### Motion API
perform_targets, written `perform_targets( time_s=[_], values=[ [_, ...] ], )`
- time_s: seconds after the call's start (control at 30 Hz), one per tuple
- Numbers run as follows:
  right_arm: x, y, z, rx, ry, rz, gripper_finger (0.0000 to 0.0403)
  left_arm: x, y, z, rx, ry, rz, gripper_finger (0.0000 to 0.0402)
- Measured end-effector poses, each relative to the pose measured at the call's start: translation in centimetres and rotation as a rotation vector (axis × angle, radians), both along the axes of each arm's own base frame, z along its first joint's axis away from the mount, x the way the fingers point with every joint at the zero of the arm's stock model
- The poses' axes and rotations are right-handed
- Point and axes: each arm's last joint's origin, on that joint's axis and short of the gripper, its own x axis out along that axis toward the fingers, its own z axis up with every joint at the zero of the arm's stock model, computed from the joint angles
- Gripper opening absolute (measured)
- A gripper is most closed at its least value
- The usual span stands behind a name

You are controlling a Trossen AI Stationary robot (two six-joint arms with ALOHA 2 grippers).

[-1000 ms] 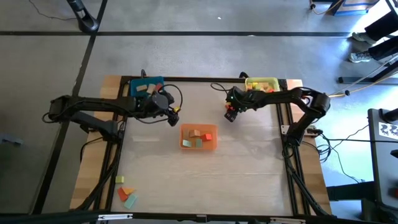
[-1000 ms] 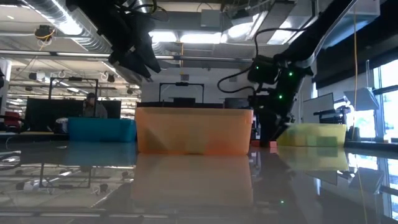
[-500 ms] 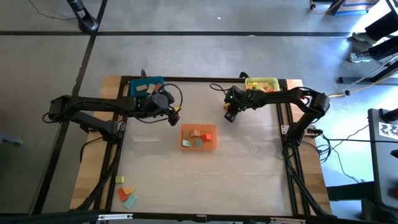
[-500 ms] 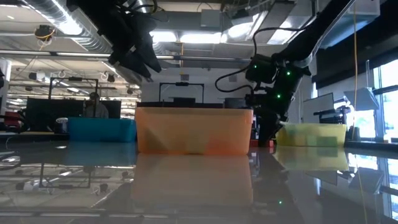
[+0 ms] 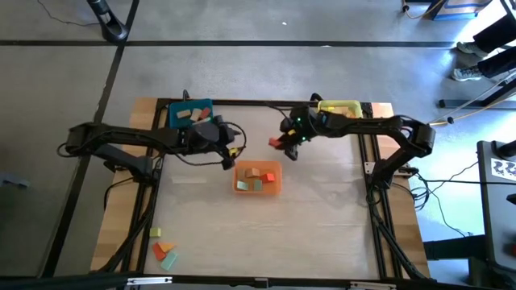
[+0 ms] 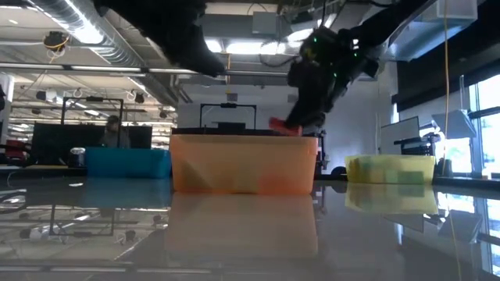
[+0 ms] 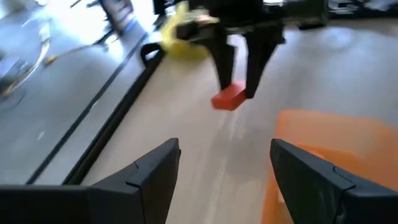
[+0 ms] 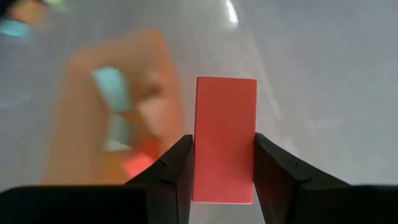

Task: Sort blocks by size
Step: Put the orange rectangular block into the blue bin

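Blocks are spread over several places, and one red block [image 8: 224,140] is pinched between the two fingers of the right end effector [image 5: 284,146], raised clear of the worktop [image 5: 322,209]. This block is a flat, smooth rectangle, longer than wide, plain red on its visible face; in the left wrist view it hangs from the finger tips with one end tilted down.

Just beside that end effector, below and toward the middle of the worktop, sits the orange tray [image 5: 258,178] with about four blocks in it: red, tan and two light blue. Behind the right end effector stands the yellow tray [image 5: 339,107]; its contents cannot be counted.

The left end effector [image 5: 230,151] hovers with its fingers spread and nothing between them, near the orange tray's far left corner. Behind it lies the blue tray [image 5: 190,112] with about three blocks. Four more loose blocks [image 5: 163,246] lie well apart from both end effectors at the worktop's near left corner: yellow, orange, red and light blue.
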Motion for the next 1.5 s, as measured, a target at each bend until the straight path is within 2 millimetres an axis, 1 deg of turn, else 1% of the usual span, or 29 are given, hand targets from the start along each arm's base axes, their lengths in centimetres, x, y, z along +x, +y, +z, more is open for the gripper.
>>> perform_targets(
  time_s=[0.17, 0.27, 0.4, 0.53, 0.67, 0.9, 1.0, 1.1, 1.2, 1.3, 1.5],
  values=[
    [1.3, 2.1, 0.7, 0.023, -0.1, 0.121, 0.013, 1.7, -0.2, -0.9, 0.084, 0.016, -0.183, 0.0237],
    [1.7, 3.1, 0.8, 0.037, -0.122, 0.171, 0.013, 2.7, -0.4, -1.6, 0.153, 0.023, -0.281, 0.0237],
    [2.0, 4.1, 1.0, 0.053, -0.146, 0.222, 0.013, 3.8, -1.1, -2.4, 0.244, 0.04, -0.371, 0.0237],
    [2.3, 4.9, 1.2, 0.063, -0.173, 0.26, 0.013, 4.7, -1.9, -3.4, 0.291, 0.052, -0.451, 0.0237],
    [2.4, 5.4, 1.3, 0.087, -0.18, 0.291, 0.013, 5.4, -2.7, -4.2, 0.337, 0.067, -0.502, 0.0237],
    [2.6, 5.4, 1.5, 0.125, -0.214, 0.319, 0.0131, 6.2, -3.6, -5.3, 0.381, 0.074, -0.55, 0.0237],
    [2.6, 5.4, 1.6, 0.135, -0.22, 0.317, 0.0131, 6.5, -3.9, -5.5, 0.393, 0.064, -0.561, 0.0235],
    [2.6, 5.5, 1.5, 0.145, -0.215, 0.322, 0.0131, 6.6, -4.1, -5.4, 0.421, 0.055, -0.576, 0.0222],
    [2.6, 5.5, 1.6, 0.152, -0.218, 0.326, 0.0131, 6.7, -4.1, -5.3, 0.435, 0.041, -0.578, 0.0198],
    [2.6, 5.5, 1.6, 0.153, -0.217, 0.326, 0.0131, 6.7, -4.1, -5.2, 0.44, 0.038, -0.578, 0.0168],
    [2.5, 5.6, 1.6, 0.194, -0.218, 0.348, 0.0131, 6.7, -3.8, -5.2, 0.443, 0.04, -0.574, 0.0094]
  ],
)
